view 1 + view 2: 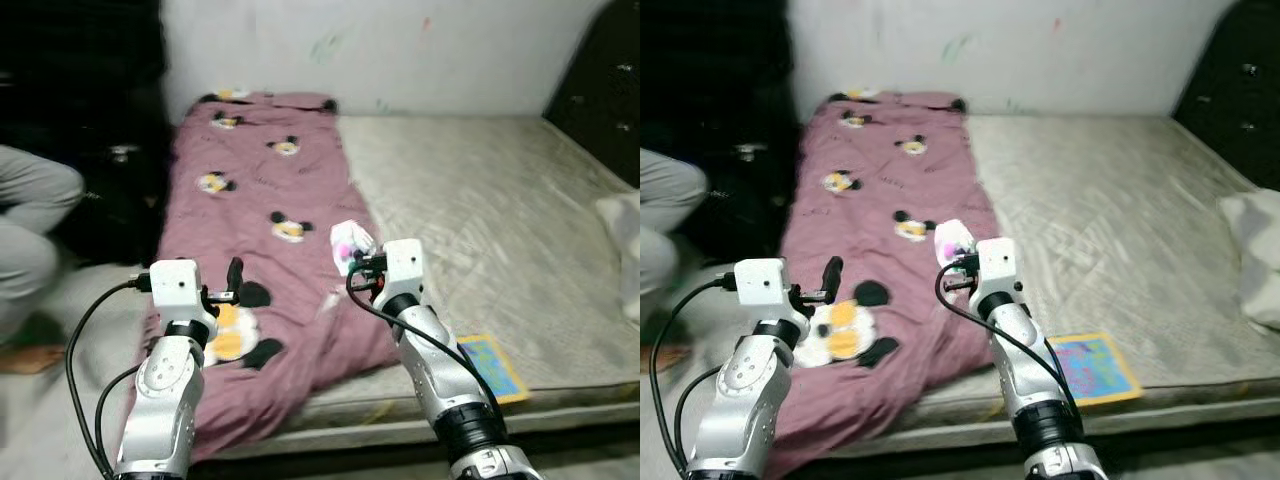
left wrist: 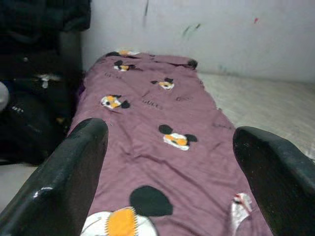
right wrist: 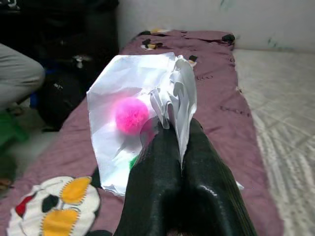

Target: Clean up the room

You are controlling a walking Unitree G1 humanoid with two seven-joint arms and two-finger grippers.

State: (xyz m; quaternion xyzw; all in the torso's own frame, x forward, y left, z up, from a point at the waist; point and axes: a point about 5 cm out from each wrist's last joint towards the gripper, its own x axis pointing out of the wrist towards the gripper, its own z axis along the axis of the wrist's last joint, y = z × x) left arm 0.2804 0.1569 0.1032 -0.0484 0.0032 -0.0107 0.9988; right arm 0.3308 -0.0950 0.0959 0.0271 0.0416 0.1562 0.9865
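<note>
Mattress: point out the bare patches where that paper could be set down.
The widest free stretch of the mattress lies between the maroon blanket and the white pillow, running back to the wall. The near edge is tighter, with the colourful book there. The right gripper has its jaws shut on the white paper; the left gripper is open over the blanket.

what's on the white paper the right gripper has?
On the white paper, pinched in the right gripper, a pink fuzzy ball and a green speck show. The rest is hidden by crumpled folds.

Bare mattress: maroon cartoon-print blanket along its left side; colourful book at its near edge.
</note>
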